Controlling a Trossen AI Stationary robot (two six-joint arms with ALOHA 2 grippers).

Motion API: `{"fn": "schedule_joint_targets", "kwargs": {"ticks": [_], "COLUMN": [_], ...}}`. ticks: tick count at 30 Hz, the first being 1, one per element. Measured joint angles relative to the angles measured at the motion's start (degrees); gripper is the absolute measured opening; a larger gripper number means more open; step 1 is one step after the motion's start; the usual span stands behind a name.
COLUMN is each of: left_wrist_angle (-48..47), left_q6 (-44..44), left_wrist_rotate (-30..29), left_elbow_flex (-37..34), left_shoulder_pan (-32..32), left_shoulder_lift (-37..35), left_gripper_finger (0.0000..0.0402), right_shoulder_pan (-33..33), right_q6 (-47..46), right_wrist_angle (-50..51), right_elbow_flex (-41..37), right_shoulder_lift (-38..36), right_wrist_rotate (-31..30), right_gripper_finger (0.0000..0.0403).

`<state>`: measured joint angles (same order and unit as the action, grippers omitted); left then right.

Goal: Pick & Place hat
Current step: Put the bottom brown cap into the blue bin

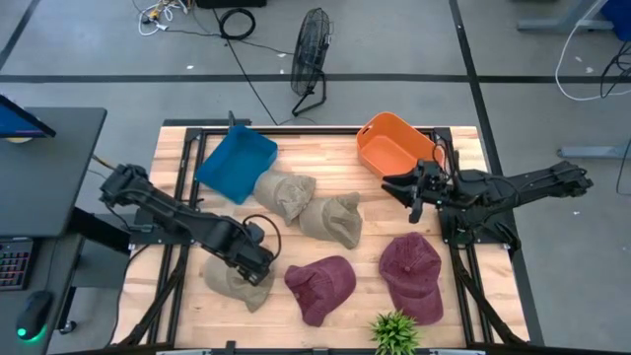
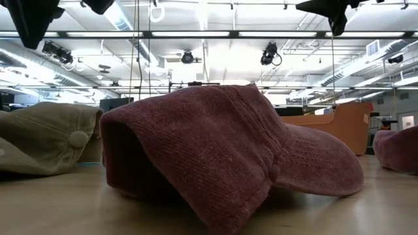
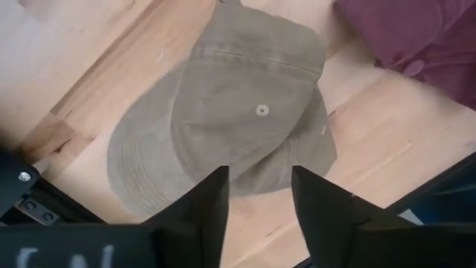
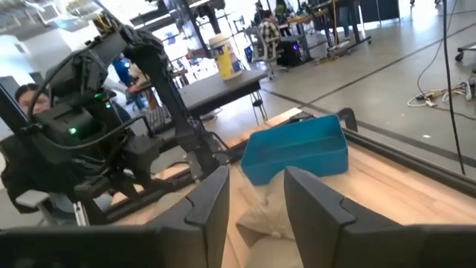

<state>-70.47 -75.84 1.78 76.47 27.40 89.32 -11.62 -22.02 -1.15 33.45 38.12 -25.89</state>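
Reaching for a tan hat near the front left of the tabletop (image 1: 325, 158).

Left tool (image 1: 258, 264) right above the tan hat (image 3: 223, 126), fingers partly open, nothing held yet. Next up, probably: go down, pinch the cloth, lift, carry to a bin. Right tool (image 1: 412, 192) waiting by the orange bin (image 1: 380, 148), fingers apart and empty. Counted: three tan hats, two red hats (image 1: 320, 286), one blue bin (image 1: 235, 163), one orange bin.
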Motion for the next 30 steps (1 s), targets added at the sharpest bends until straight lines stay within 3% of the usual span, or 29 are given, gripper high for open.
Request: {"fn": "schedule_joint_targets", "kwargs": {"ticks": [6,10,20,30], "left_wrist_angle": [-0.01,-0.64,1.26,1.65], "left_q6": [0.29,0.18,-0.76,2.19], "left_wrist_rotate": [-0.15,-2.27,1.62,1.9], "left_elbow_flex": [0.0,0.0,0.0,0.0], "left_shoulder_pan": [0.02,0.0,-0.57,-2.78], "left_shoulder_lift": [1.39,3.87,12.7,17.58], "left_gripper_finger": [0.0235,0.0265,0.027,0.0264], "right_shoulder_pan": [0.0,0.0,0.0,0.0], "right_q6": [0.02,0.02,0.02,0.04], "right_wrist_angle": [1.76,2.56,2.65,2.63], "right_elbow_flex": [0.0,-0.02,-0.02,-0.02], "right_shoulder_lift": [1.27,1.97,2.37,2.37], "right_wrist_rotate": [0.0,0.0,0.0,0.02], "right_gripper_finger": [0.0135,0.0135,0.0135,0.0135]}}
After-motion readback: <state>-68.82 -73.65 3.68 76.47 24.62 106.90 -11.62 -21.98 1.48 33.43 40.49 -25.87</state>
